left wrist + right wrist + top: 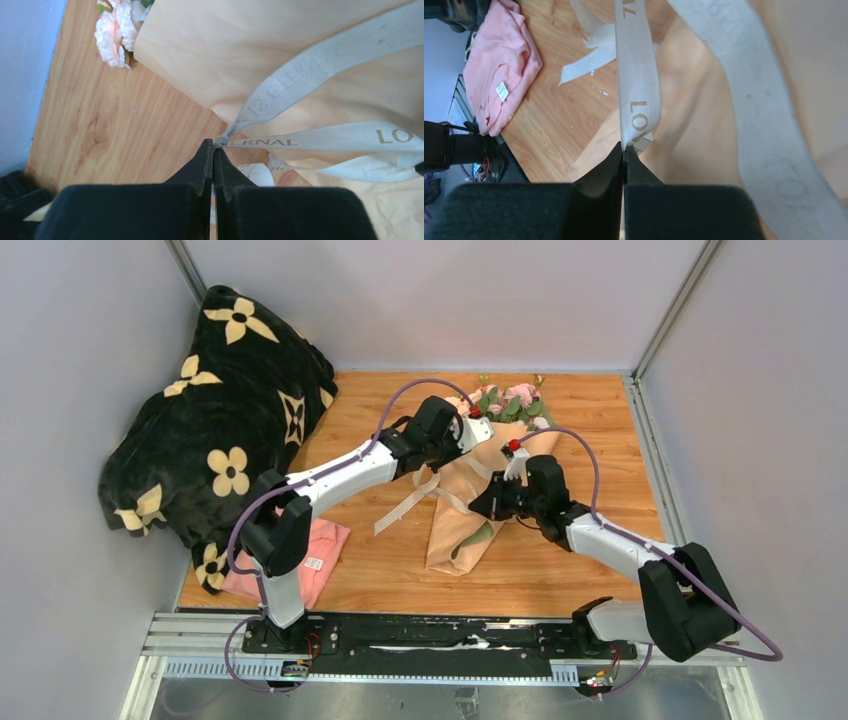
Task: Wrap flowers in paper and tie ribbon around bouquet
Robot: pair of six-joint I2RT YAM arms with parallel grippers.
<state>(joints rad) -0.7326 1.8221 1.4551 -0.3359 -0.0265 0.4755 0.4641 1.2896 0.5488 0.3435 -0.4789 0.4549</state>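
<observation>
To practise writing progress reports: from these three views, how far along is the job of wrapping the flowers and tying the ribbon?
Done: the flowers lie wrapped in a cone of peach paper. In hand: the left gripper and right gripper are each shut on a strand of the ribbon, which crosses over the paper. Left: no finished knot or bow shows, so the tying remains.
</observation>
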